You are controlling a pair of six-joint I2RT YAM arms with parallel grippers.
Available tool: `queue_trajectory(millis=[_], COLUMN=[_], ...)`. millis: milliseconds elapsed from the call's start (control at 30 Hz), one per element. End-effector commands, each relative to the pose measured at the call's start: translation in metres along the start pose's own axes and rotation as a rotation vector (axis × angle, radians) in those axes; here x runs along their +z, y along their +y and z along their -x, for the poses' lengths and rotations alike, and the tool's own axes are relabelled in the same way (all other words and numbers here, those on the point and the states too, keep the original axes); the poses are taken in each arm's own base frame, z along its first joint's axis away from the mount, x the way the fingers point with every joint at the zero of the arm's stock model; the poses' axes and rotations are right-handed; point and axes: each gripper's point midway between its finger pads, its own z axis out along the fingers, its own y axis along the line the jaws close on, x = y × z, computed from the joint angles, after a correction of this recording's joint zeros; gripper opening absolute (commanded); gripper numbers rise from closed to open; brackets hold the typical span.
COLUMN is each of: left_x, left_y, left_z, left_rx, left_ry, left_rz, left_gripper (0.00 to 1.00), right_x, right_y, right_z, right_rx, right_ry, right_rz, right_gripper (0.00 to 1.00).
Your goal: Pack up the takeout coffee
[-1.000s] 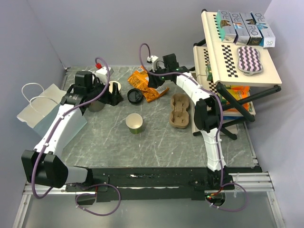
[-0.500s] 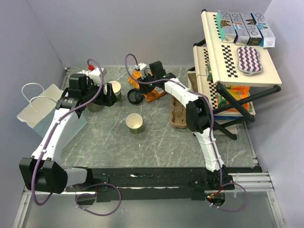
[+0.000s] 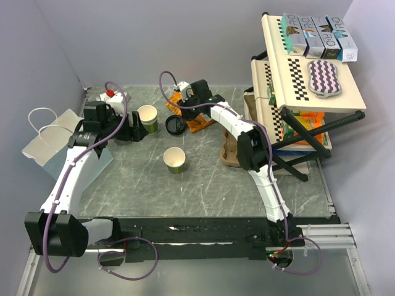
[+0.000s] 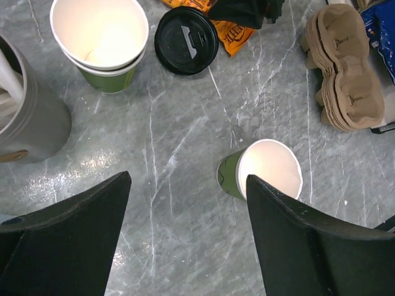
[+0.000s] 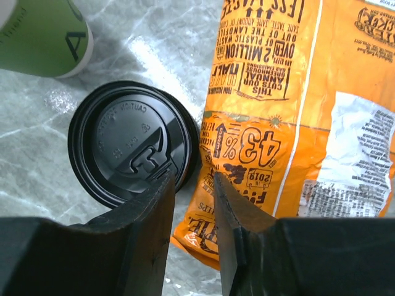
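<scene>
1. Loose black cup lid: lies flat on the surface, just left of the orange snack bag in the top view. Only the black lid shows and no cup body is under it. The lid rim is right beside the bag edge; cannot tell if they touch.
2. Right claw: hangs over the bag's left edge, where it meets the lid. Fingers are nearly together with a thin gap, gripping nothing.
3. Left claw: well left of the bag, spread wide and empty, above bare surface.
4. Lidless cup: upright, nearer the arm bases than the bag, apart from it.
5. Stacked cups: left of the bag, past the lid. Grey cup is further left.
6. Brown cup carrier: right of the bag.
</scene>
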Motion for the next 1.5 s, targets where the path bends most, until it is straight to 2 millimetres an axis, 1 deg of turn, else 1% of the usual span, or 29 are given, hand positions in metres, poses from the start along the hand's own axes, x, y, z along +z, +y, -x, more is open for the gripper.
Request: queue_trajectory(millis=[0,33,200,267,300,467,500,567,600,767,967,1233,1300,1467], left_x=[-0.008,-0.008,-0.009,-0.011,-0.012,-0.017,-0.016,-0.018,-0.019,-0.024,-0.026,-0.026,-0.027,-0.028], left_y=[-0.003,-0.003,0.001,0.001,0.001,0.003,0.004,0.002,0.009,0.012,0.014,0.015,0.015,0.016], left_z=[0.011,0.012,0.012,0.014,0.015,0.019,0.016,0.016,0.016,0.016,0.014,0.015,0.016,0.011], left_rx=[-0.011,-0.013,-0.020,-0.024,-0.022,-0.023,-0.027,-0.030,-0.043,-0.058,-0.061,-0.063,-0.059,-0.064], left_ry=[-0.053,-0.055,-0.067,-0.072,-0.076,-0.099,-0.092,-0.102,-0.106,-0.117,-0.119,-0.124,-0.129,-0.126], left_rz=[-0.017,-0.016,-0.009,-0.009,-0.008,0.002,0.002,-0.003,0.014,0.018,0.021,0.020,0.023,0.025], left_gripper=[0.81,0.81,0.81,0.81,0.81,0.82,0.82,0.82,0.82,0.82,0.82,0.82,0.82,0.82], right_x=[-0.001,-0.001,0.001,0.002,0.001,0.000,0.000,0.001,0.002,0.006,0.006,0.006,0.006,0.008], right_y=[0.004,0.008,0.011,0.014,0.016,0.016,0.017,0.015,0.015,0.012,0.011,0.012,0.013,0.015], right_z=[0.021,0.020,0.019,0.014,0.017,0.013,0.014,0.010,0.008,-0.001,0.003,-0.001,0.001,0.000], right_rx=[-0.043,-0.049,-0.063,-0.059,-0.062,-0.061,-0.065,-0.062,-0.062,-0.060,-0.065,-0.063,-0.064,-0.068], right_ry=[-0.034,-0.028,-0.016,0.007,0.005,0.025,0.024,0.035,0.041,0.069,0.061,0.075,0.071,0.078], right_rz=[-0.014,-0.009,-0.015,-0.012,-0.013,-0.023,-0.026,-0.032,-0.033,-0.051,-0.058,-0.059,-0.060,-0.058], right_gripper=[0.38,0.38,0.38,0.36,0.36,0.33,0.33,0.31,0.31,0.29,0.28,0.26,0.25,0.25])
